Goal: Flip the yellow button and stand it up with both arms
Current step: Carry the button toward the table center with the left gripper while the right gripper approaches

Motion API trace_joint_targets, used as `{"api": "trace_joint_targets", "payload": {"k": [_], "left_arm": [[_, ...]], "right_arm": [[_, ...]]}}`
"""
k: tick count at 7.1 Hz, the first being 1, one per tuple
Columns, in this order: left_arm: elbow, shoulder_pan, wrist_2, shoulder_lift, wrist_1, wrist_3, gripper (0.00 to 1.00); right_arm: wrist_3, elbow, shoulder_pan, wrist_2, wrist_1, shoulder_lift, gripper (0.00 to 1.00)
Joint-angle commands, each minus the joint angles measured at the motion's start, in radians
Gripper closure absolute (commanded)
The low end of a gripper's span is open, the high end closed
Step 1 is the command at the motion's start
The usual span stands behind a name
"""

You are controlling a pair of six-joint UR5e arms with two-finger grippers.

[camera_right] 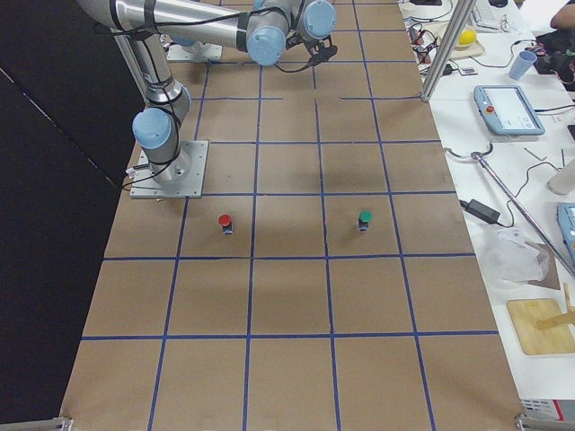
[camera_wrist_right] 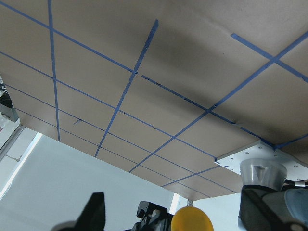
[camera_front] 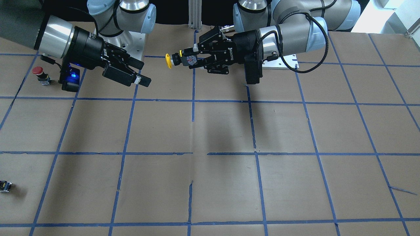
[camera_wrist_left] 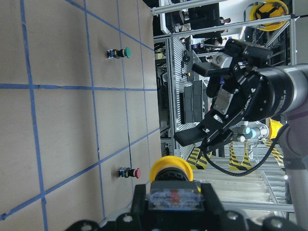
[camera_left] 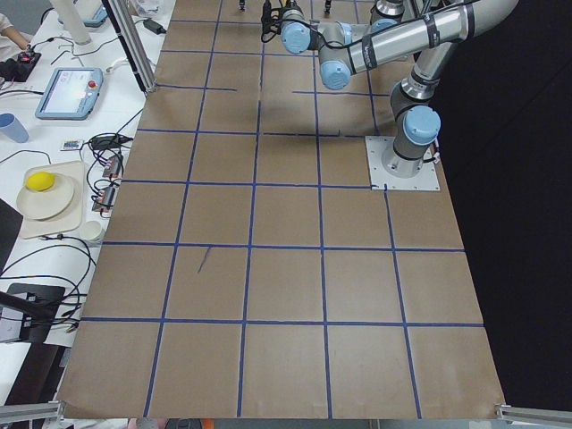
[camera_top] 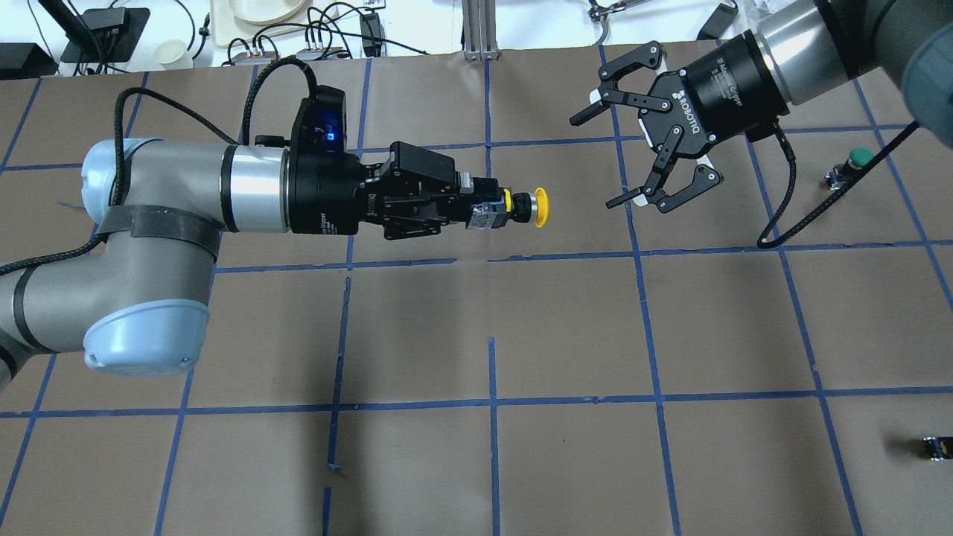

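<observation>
My left gripper is shut on the grey-and-black base of the yellow button and holds it level above the table, with the yellow cap pointing at my right gripper. It also shows in the front view and the left wrist view. My right gripper is open and empty, a short gap from the cap, with its jaws facing it. In the front view the right gripper is left of the button. The right wrist view shows the cap between its fingers, still apart.
A red-capped button stands on the table under my right arm. A green-capped button stands further out. Brown paper with a blue tape grid covers the table.
</observation>
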Motion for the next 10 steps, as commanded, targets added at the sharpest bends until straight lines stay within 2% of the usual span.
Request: {"api": "trace_joint_targets", "payload": {"k": [1, 3, 4, 5, 7, 8, 10], "left_arm": [[0.000, -0.002, -0.029, -0.005, 0.015, -0.043, 0.98], [0.000, -0.002, -0.050, -0.016, 0.030, -0.042, 0.98], [0.000, -0.002, -0.050, -0.018, 0.038, -0.042, 0.98], [0.000, -0.002, -0.050, -0.018, 0.038, -0.042, 0.98], [0.000, -0.002, -0.047, -0.016, 0.041, -0.038, 0.98], [0.000, -0.002, -0.047, -0.016, 0.041, -0.037, 0.98], [-0.001, -0.002, -0.041, -0.015, 0.042, -0.038, 0.98]], "right_arm": [[-0.004, 0.000, 0.004, 0.026, 0.079, -0.044, 0.00], [-0.012, 0.002, 0.038, 0.036, 0.105, -0.044, 0.00], [-0.013, 0.013, 0.039, 0.109, 0.098, -0.029, 0.00], [-0.015, 0.026, 0.038, 0.132, 0.096, -0.027, 0.00], [-0.013, 0.042, 0.039, 0.134, 0.098, -0.020, 0.00], [-0.009, 0.063, 0.038, 0.160, 0.101, -0.014, 0.03], [-0.005, 0.068, 0.038, 0.172, 0.101, -0.018, 0.19]]}}
